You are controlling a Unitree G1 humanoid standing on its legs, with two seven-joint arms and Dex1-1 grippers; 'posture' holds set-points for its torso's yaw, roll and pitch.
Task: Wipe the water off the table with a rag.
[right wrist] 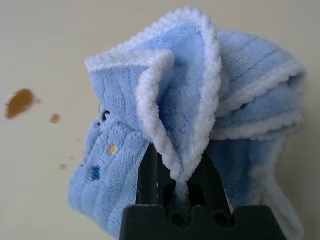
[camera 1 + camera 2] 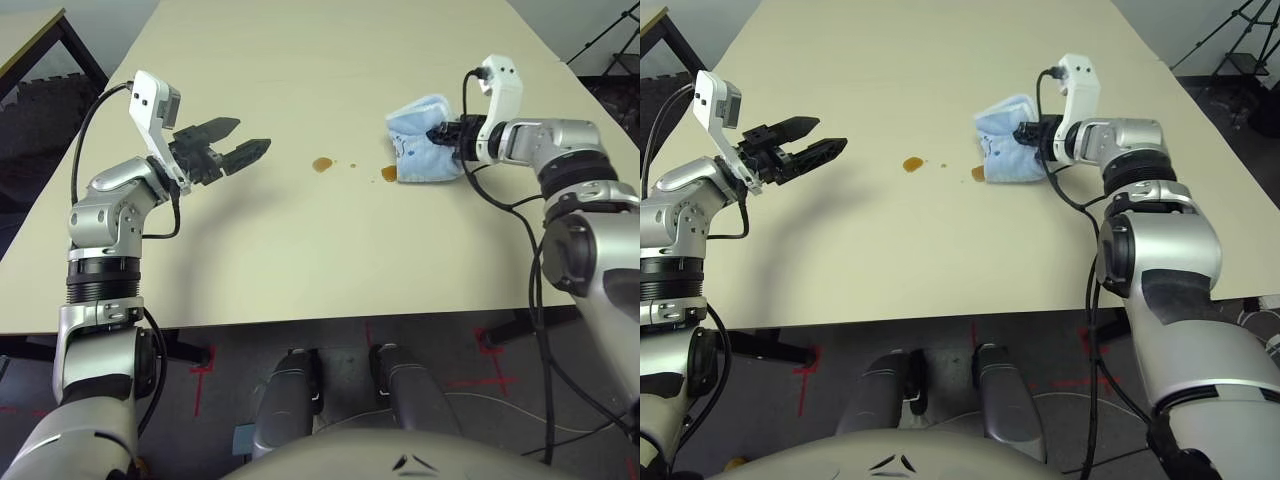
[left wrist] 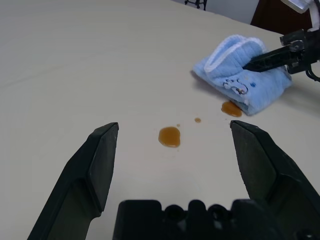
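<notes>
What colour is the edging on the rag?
White, around the small light blue terry-cloth rag; clearest in the right wrist view.

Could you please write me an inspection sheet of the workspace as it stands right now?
Surface: pale beige table, smooth, bare apart from the spill and the cloth.
Job's things: water as two amber drops, one in the open, one at the edge of the rag; specks between them. Rag is bunched, light blue with white edging.
Clutter: nothing seen.
Grippers: right gripper shut on the rag; left gripper open, holding nothing, hovering off to the side of the drops.
Cables: black cables loop along both forearms.
Surroundings: dark floor with red tape marks; a tripod leg beyond the table's far corner.
</notes>
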